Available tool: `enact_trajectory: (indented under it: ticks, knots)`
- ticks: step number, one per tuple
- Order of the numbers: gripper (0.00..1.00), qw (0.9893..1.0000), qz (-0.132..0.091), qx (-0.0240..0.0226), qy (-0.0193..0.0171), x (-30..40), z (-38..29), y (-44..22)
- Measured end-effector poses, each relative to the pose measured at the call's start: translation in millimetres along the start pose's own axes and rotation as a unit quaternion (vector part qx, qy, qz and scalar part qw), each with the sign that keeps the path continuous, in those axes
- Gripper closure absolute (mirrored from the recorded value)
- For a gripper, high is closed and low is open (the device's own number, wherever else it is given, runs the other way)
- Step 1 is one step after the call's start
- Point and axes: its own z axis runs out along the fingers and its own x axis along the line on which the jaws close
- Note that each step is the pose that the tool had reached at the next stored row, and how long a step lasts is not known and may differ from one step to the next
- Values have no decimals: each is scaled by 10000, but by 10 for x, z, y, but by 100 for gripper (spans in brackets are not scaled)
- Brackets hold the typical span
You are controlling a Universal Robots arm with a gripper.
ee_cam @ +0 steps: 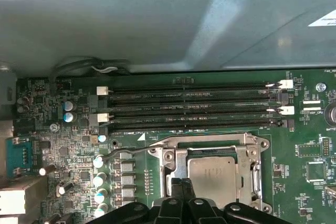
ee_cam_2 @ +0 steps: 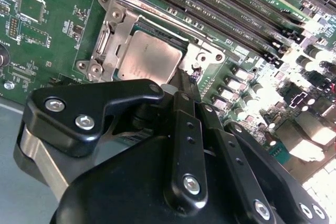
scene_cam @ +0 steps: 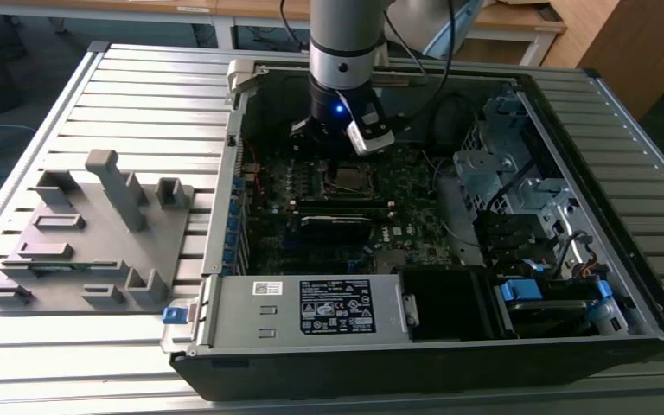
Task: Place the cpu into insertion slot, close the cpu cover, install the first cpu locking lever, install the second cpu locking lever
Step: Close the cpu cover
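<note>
At exterior view's left, grey fixture [scene_cam: 90, 233]; rightward, open case [scene_cam: 424, 376]; in first wrist view, wire lever [ee_cam: 123, 152] near cpu [ee_cam: 212, 174] seated in insertion slot [ee_cam: 164, 154] under cpu cover [ee_cam: 247, 163]; gripper [ee_cam: 182, 183] pinched together beside it, any grasp hidden.

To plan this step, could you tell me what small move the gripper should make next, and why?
Probably shift the gripper across to the lever: the cpu lies under the closed cover, and that lever seems to jut out unlatched.
</note>
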Motion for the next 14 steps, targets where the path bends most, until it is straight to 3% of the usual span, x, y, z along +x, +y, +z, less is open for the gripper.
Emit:
enact_trajectory:
  ticks: [5, 14]
  knots:
    - [90, 10000, -1, -1, -1, 42, 13, -3]
    - [90, 10000, -1, -1, -1, 49, 82, -6]
